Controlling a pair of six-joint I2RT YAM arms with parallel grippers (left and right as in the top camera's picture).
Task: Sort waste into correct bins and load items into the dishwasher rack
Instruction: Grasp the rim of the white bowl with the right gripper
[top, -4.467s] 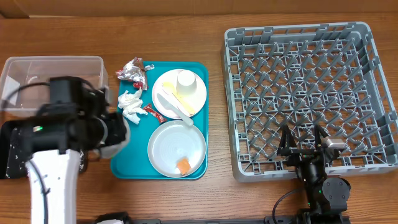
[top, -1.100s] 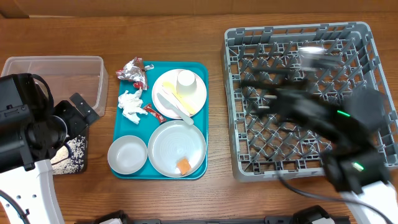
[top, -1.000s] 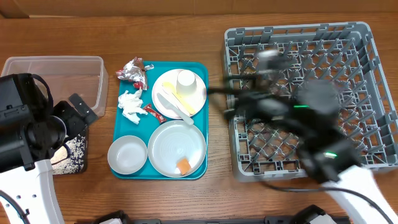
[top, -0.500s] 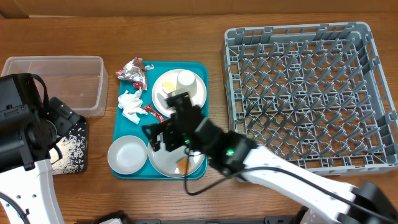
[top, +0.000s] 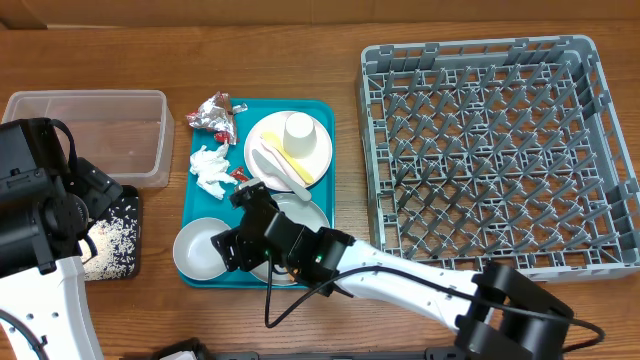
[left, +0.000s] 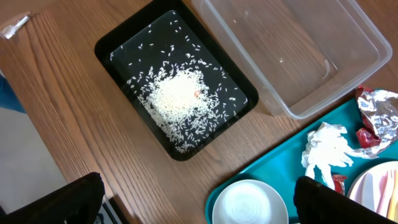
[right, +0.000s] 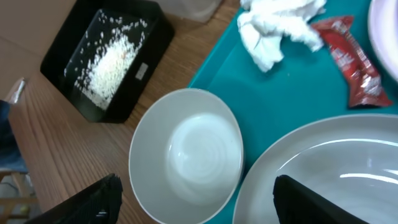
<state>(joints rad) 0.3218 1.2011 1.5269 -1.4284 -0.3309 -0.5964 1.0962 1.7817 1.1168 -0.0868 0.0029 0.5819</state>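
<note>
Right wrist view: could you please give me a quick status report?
Left gripper open, near the black tray of rice. Right gripper open, over the white bowl on the teal tray. Big plate close beside the bowl.

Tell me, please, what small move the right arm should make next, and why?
Probably lower the right gripper onto the rim of the small white bowl and close on it. Its jaws stand open just above the bowl, which looks empty; the rice lies in the black tray, and the dishwasher rack holds nothing yet.
</note>
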